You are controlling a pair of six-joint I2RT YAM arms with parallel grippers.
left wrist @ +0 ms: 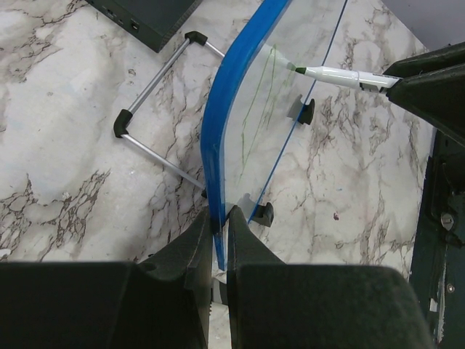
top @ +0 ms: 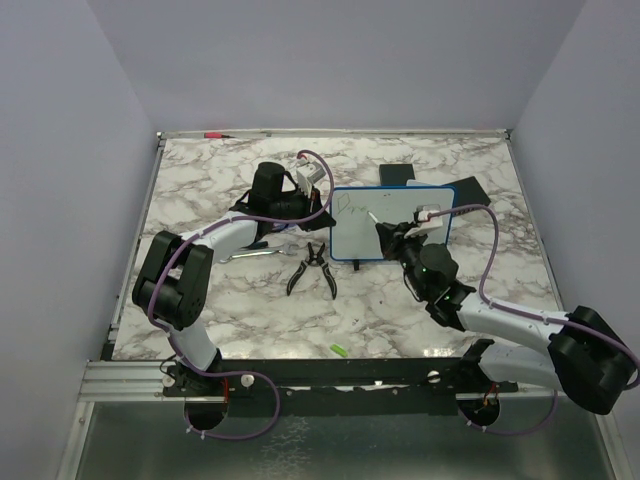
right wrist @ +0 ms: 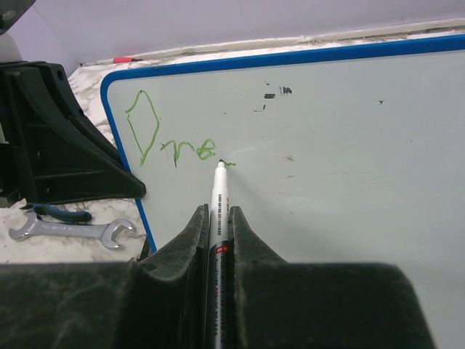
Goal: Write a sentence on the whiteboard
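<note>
**A:** Anything legible?

**B:** Green writing (right wrist: 178, 149) on the whiteboard (right wrist: 349, 131): one tall capital and two small letters. It looks like "One", though the first letter could be a D.

**A:** And the marker (right wrist: 218, 200)?

**B:** There is print on its barrel, too small to read.

**A:** The black specks higher up the board?

**B:** No letters I can make out.

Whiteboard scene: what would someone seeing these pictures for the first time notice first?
The blue-framed whiteboard mid-table, with a green scrawl begun near its top-left corner. The right jaws are shut on a marker whose tip sits at the board just after the scrawl, while the left jaws pinch the board's left edge. Pliers lie on the marble just in front.
</note>
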